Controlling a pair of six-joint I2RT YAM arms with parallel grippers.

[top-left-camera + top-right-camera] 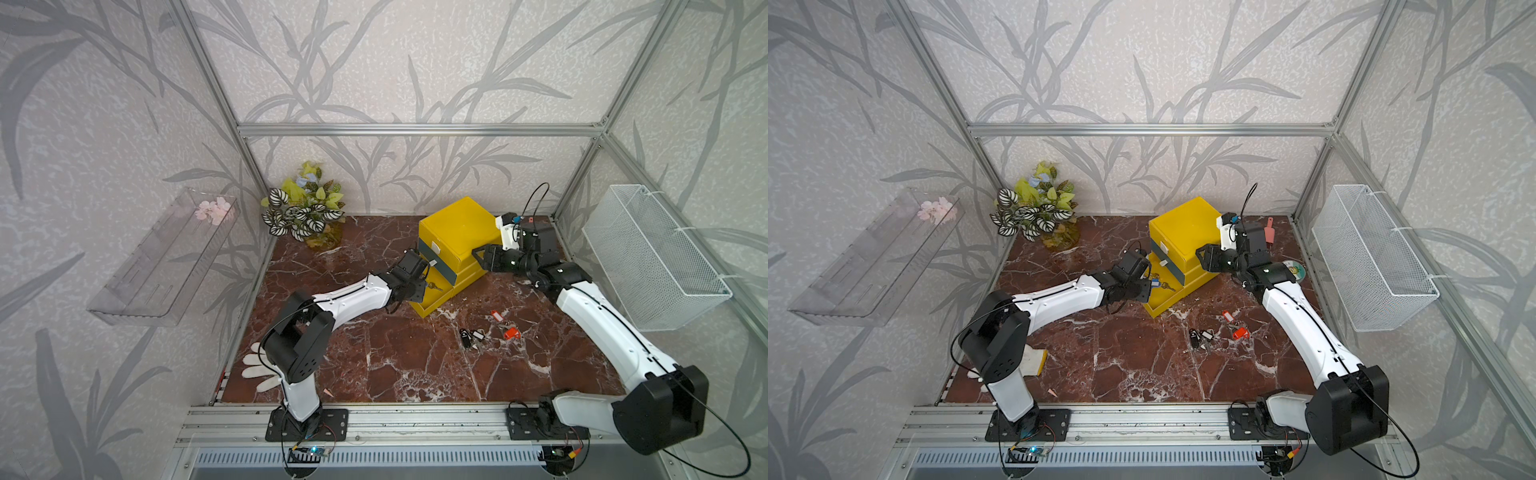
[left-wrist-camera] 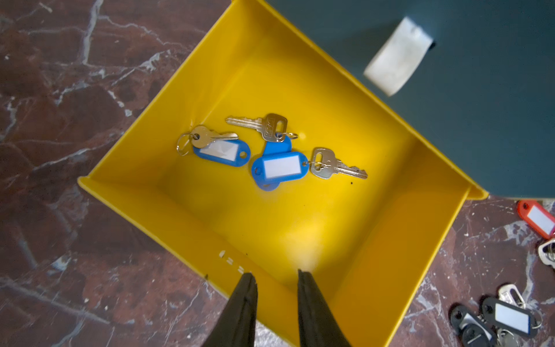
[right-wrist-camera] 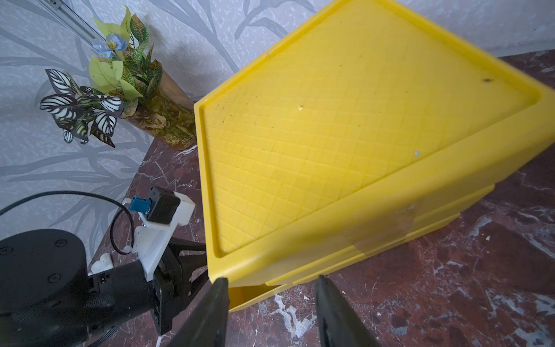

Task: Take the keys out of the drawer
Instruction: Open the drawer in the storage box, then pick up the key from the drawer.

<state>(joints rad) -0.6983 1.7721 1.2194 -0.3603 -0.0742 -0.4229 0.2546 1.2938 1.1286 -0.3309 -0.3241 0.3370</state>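
Broadly, a red-brown marble table (image 1: pixel 395 365) fills the cell, with a white wire basket (image 1: pixel 652 257) hung on the wall at its right and a potted plant (image 1: pixel 305 208) in the far left corner. A yellow cabinet (image 1: pixel 457 226) stands toward the far side, turned at an angle.

The left arm (image 1: pixel 353 297) reaches to the cabinet's front, and the right arm (image 1: pixel 602 324) reaches to its right side.

The bottom drawer (image 2: pixel 300 225) is pulled out, open and yellow inside, while the grey-fronted drawer above it is pushed in.

The left gripper (image 2: pixel 274 273) hovers above the open drawer's front wall. Its two dark fingers stand apart with nothing between them.

The right gripper (image 3: pixel 271 278) sits high up at the cabinet's right side, its fingers also spread and holding nothing. Whether the tips touch the cabinet cannot be told.

Three blue-tagged keys (image 2: pixel 270 153) lie loose on the drawer floor, close together near its middle. One tag (image 2: pixel 222 151) has a key lying across it, and two tags overlap beside it.

Outside the drawer, the red-tagged keys (image 1: pixel 505 326) and the black-tagged keys (image 1: pixel 471 336) lie on the marble, just in front of the cabinet and near each other.
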